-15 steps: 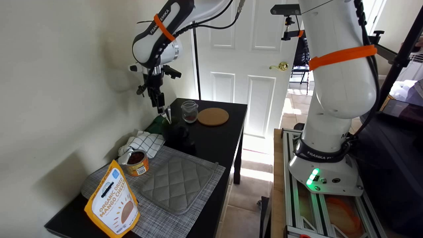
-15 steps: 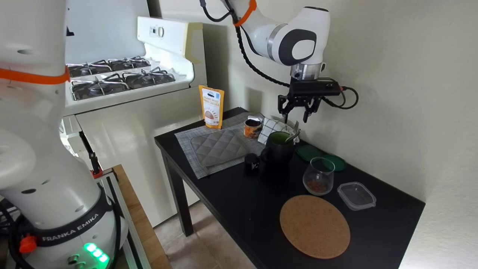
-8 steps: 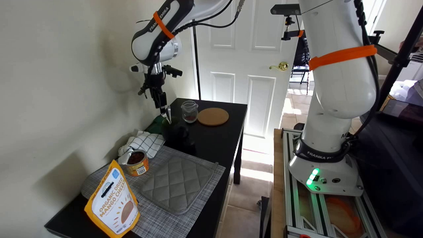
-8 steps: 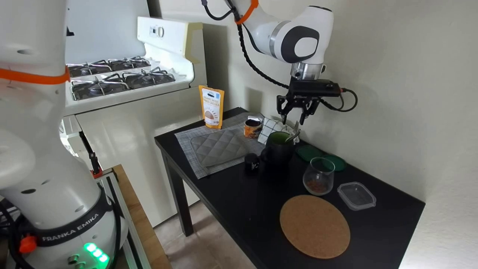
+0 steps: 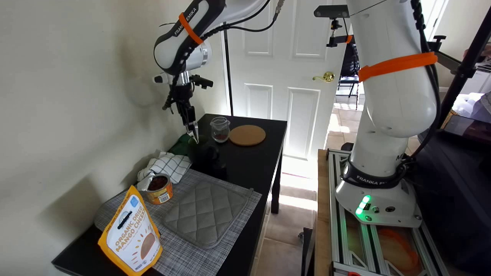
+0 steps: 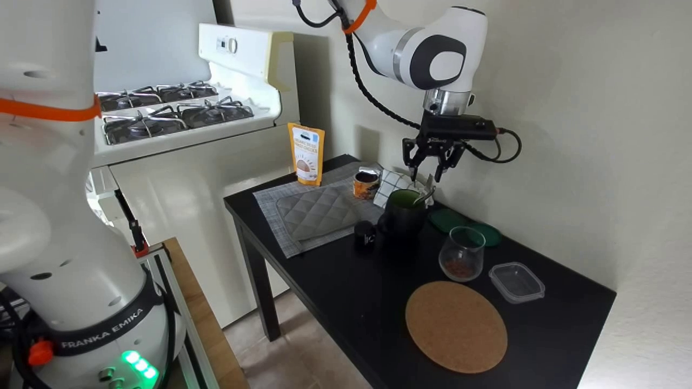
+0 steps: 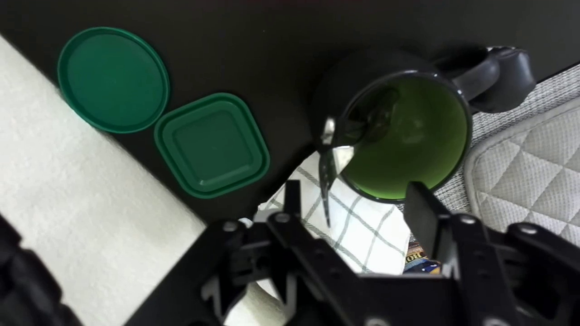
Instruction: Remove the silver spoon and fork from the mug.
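The mug (image 6: 403,222) is black outside and green inside. It stands upright on the black table. The silver spoon and fork (image 6: 424,198) lean out over its rim towards the wall. In the wrist view their metal ends (image 7: 325,179) stick up at the left of the mug's green interior (image 7: 421,136); which is the spoon and which the fork I cannot tell. My gripper (image 7: 353,188) points down just above, partly open. The upper ends appear between its fingers, nearer the left one, with no grip on them. In an exterior view the gripper (image 5: 190,125) is beside the utensils (image 5: 196,133).
A checked cloth (image 7: 362,222) and two green lids (image 7: 213,145) lie close by, along the wall. A small black object (image 6: 364,234) stands by the mug's handle. Around are a glass (image 6: 461,258), a clear tub (image 6: 517,282), a cork disc (image 6: 457,327) and an opened can (image 5: 159,188).
The jaws have come closer together. The gripper has hardly moved in both exterior views. The mug and the utensils stand as before.
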Tool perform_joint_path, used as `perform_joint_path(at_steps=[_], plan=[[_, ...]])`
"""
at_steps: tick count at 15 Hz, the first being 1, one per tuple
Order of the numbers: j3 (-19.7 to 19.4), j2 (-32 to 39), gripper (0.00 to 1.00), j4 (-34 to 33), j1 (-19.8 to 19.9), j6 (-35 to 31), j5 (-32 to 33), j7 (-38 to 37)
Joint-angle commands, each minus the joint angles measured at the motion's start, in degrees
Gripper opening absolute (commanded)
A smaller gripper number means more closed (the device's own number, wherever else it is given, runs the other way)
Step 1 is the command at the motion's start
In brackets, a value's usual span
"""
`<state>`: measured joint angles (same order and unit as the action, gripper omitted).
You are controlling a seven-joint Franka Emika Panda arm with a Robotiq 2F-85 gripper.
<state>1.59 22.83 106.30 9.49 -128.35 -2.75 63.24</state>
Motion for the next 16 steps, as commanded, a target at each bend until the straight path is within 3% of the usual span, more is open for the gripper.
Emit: perform_joint_path(at_steps=[1,3,4,5,6,14,15,16], plan=[[-0.44,0.89,0.43,-1.18,-0.24,0.88,0.73,-0.90],[-0.54,1.17,0.19,-1.35,-0.28,0.89,0.85,-1.05],[-0.58,1.29,0.16,-1.41,-0.28,0.80,0.87,-1.10],[-0.62,1.44,0.05,-1.54,-0.28,0.85,0.92,-1.14],[-0.72,1.46,0.00,-1.62,-0.36,1.08,1.15,-1.33],[-1.10,-2.74,0.00,-0.76,-1.67,1.28,6.27,-3.45],[-0.67,-2.99,0.03,-0.77,-1.39,1.03,5.78,-2.13],[-0.21,-3.08,0.28,-0.95,-1.09,1.29,4.93,-0.66]])
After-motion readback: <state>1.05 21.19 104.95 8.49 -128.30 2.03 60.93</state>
